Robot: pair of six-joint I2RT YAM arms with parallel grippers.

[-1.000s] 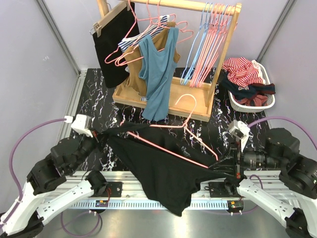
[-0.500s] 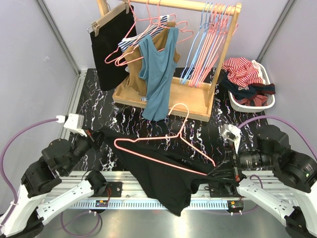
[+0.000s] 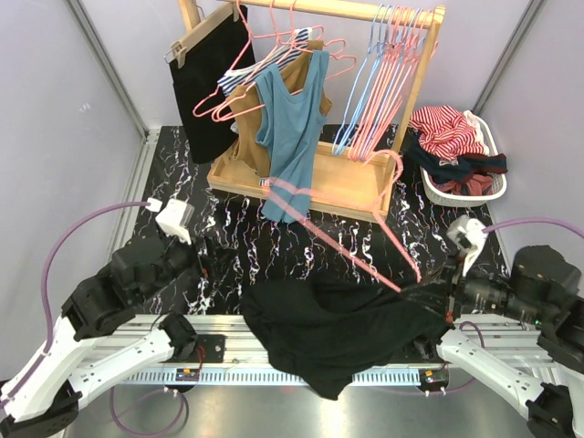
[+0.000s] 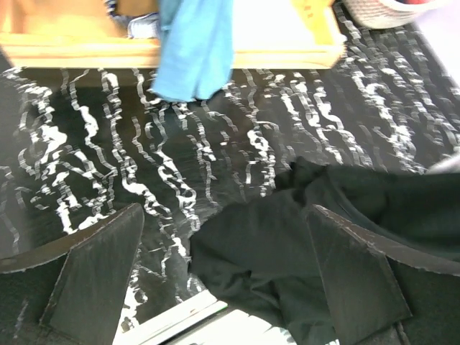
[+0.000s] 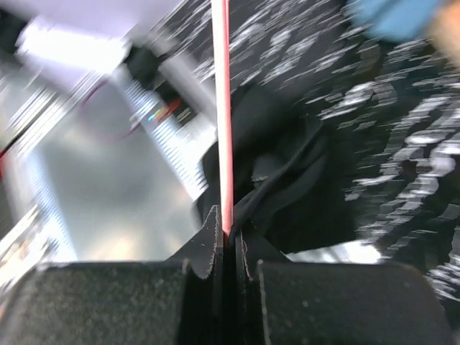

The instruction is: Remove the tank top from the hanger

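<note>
Low at centre in the overhead view, the black tank top (image 3: pixel 338 328) lies heaped on the marbled table (image 3: pixel 228 228), with the pink hanger (image 3: pixel 347 247) slanting above it. The right wrist view shows the right gripper (image 5: pixel 226 231) pinching the hanger's wire. The left wrist view shows the left gripper (image 4: pixel 224 212) spread wide and empty.

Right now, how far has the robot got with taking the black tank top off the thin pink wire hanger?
Mostly done: the black tank top lies crumpled on the black marbled table, and the open left gripper holds nothing. In hand: the right gripper is shut on the pink wire hanger. Left: black cloth bunches at that clamped end, so whether it is fully free cannot be told.
</note>
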